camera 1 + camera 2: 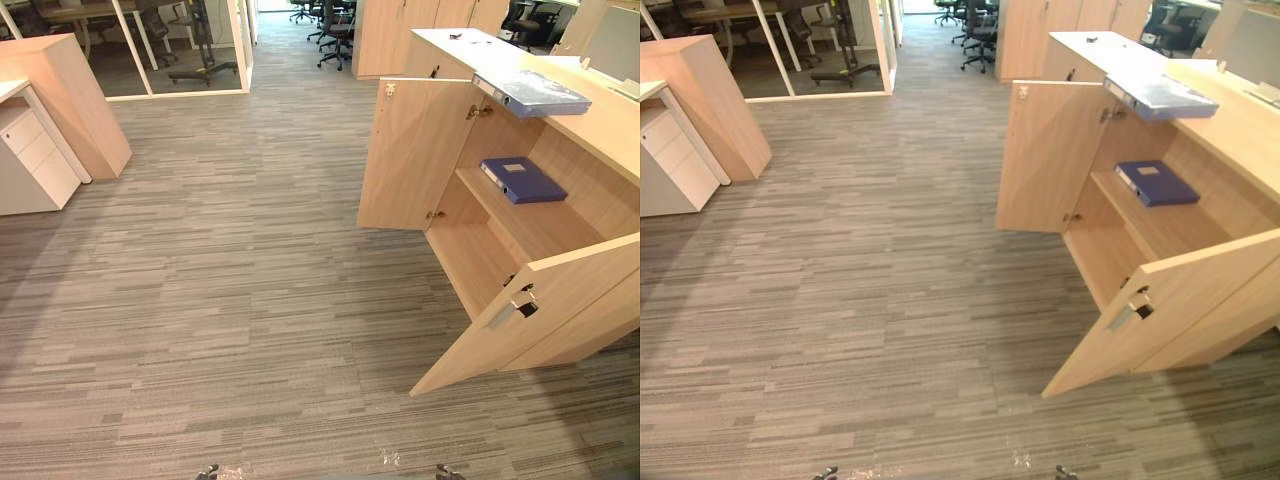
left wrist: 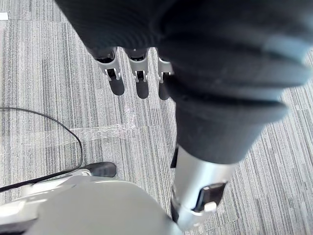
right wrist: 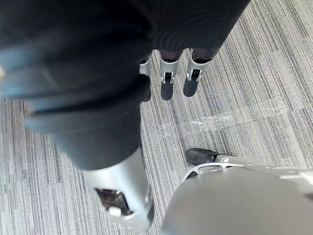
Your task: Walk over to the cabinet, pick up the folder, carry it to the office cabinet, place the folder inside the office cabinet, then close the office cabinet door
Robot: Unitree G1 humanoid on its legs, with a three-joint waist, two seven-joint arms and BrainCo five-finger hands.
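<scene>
1. The left hand (image 2: 142, 78) hung over the carpet (image 1: 220, 300), fingers straight, holding nothing.
2. The right hand (image 3: 167, 83) hung likewise, relaxed and empty.
3. On the right, the office cabinet (image 1: 600, 128) stood with its doors (image 1: 415, 150) swung wide. A blue folder (image 1: 522, 180) lay on its shelf and a second folder (image 1: 535, 93) on top.

The floor (image 1: 220, 300) is grey striped carpet. A white drawer unit (image 1: 35, 158) stands at left. Glass partitions (image 1: 185, 50) and office chairs (image 1: 338, 35) lie beyond.

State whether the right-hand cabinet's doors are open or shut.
Open: the far door and near door stand wide, exposing a blue folder on the shelf.
</scene>
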